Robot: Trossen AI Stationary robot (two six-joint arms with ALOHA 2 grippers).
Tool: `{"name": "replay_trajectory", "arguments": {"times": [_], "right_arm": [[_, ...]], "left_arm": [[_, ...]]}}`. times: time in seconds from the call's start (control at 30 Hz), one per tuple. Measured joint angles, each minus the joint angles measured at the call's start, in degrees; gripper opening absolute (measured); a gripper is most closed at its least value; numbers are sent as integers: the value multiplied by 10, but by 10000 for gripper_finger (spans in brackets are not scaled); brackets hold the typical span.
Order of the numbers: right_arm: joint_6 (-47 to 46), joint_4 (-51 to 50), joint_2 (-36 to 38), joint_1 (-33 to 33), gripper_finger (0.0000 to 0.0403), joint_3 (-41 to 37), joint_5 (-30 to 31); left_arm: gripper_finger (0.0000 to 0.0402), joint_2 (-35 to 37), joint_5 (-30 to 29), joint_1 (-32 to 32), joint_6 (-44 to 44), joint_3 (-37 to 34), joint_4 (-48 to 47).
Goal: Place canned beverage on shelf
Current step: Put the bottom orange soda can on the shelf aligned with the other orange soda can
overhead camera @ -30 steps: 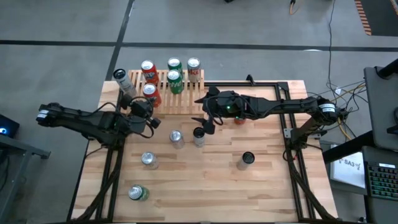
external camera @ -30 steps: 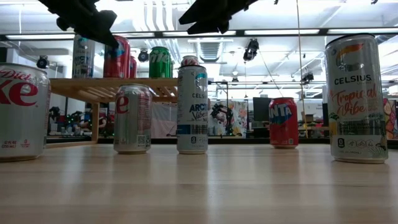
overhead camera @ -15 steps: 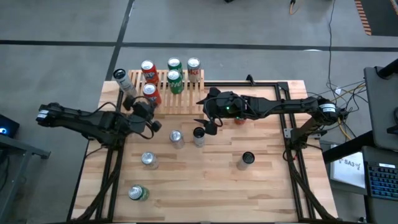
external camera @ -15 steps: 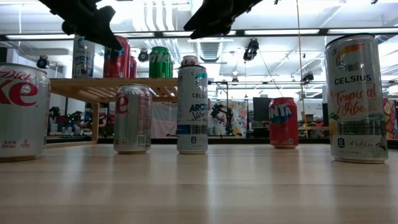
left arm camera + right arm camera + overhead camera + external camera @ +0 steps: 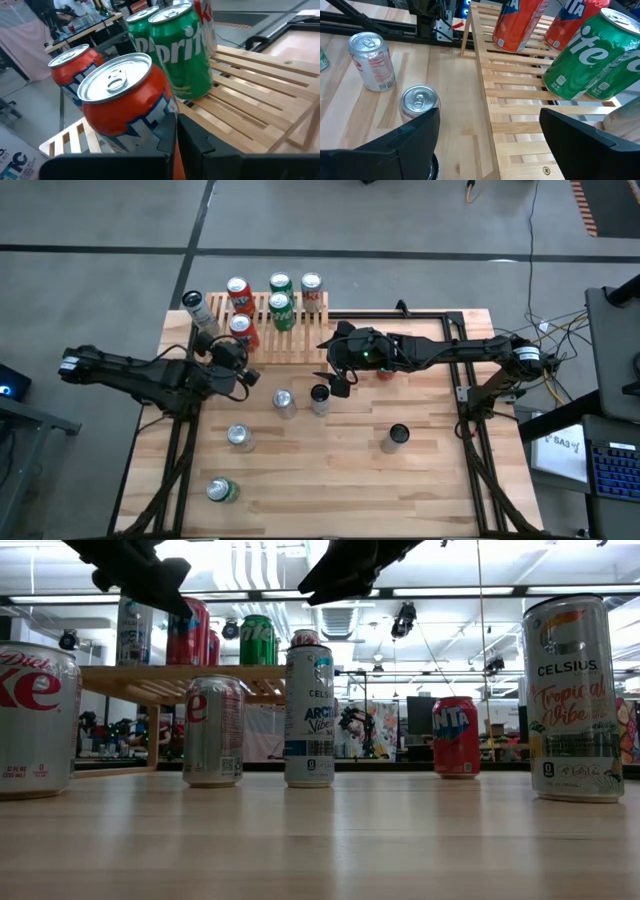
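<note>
Dark against the pale wooden bench (image 5: 430, 470), the left gripper (image 5: 243, 374) is hanging just off the near edge of the low, light-wood slatted shelf (image 5: 290, 342). Its jaws are pressing fully together and holding nothing. Over the last second it has only been drifting slightly in place, so on that side nothing is advancing. The orange aluminium can (image 5: 125, 102) right in front of it is already standing on the slats.

Further right, the right gripper (image 5: 335, 383) is hovering over the bench just beside the tall slim can with a dark top (image 5: 320, 398). Its jaws are spreading wide and are empty. It has barely moved either, so I judge the next pick is still lining up rather than beginning.

That slim can is standing upright on the bench, near the shelf's front edge, white and blue with printed lettering (image 5: 308, 715), undented as far as shows. The shelf is offering bare slats at its right end.
</note>
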State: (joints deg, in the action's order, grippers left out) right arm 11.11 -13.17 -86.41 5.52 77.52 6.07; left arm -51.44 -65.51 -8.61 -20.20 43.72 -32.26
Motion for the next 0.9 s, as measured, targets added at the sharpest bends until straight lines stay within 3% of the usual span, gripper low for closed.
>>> {"name": "replay_trajectory", "arguments": {"times": [0.47, 0.7, 0.9], "right_arm": [[-6, 0, 0, 0, 329, 0, 0], [-7, 0, 0, 0, 329, 0, 0], [-6, 0, 0, 0, 329, -1, 0]], "left_arm": [[0, -10, -3, 26, 1, 0, 1], [0, -10, 64, 26, 1, 2, 0], [0, -28, 45, 26, -14, 2, 4]]}}
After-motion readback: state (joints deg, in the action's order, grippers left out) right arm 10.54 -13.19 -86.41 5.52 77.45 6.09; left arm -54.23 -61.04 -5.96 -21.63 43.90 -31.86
